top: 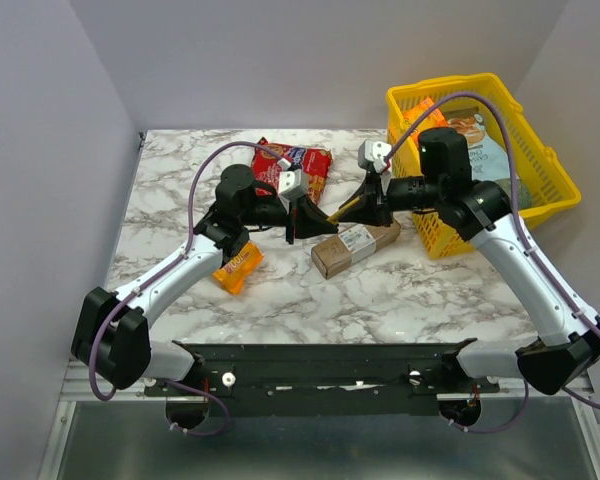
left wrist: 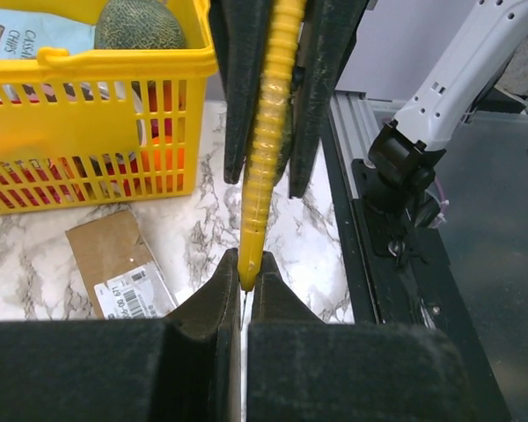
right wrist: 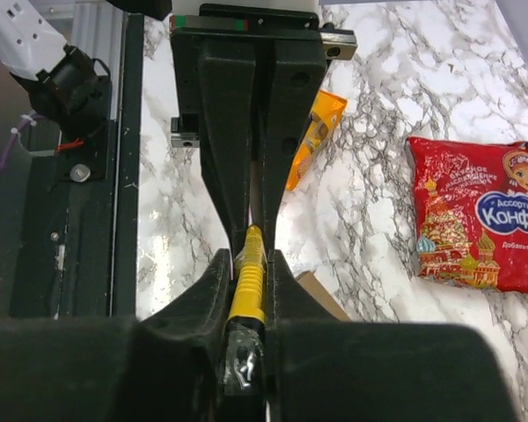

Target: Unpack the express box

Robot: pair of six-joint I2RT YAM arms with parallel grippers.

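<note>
The express box [top: 355,247], a small brown carton with a white label, lies on the marble table just in front of both grippers. It also shows in the left wrist view [left wrist: 114,264], and one corner shows in the right wrist view [right wrist: 315,288]. A yellow ribbed cutter [top: 335,214] hangs between the grippers above the box's far-left end. My left gripper [top: 318,217] is shut on its narrow tip [left wrist: 246,268]. My right gripper [top: 352,211] is shut on its handle [right wrist: 251,264]. The two grippers face each other tip to tip.
A yellow plastic basket [top: 545,150] with snack bags stands at the back right, close to the right arm, and shows in the left wrist view [left wrist: 88,61]. A red candy bag [top: 295,165] lies behind the grippers. An orange snack pack [top: 238,267] lies under the left arm.
</note>
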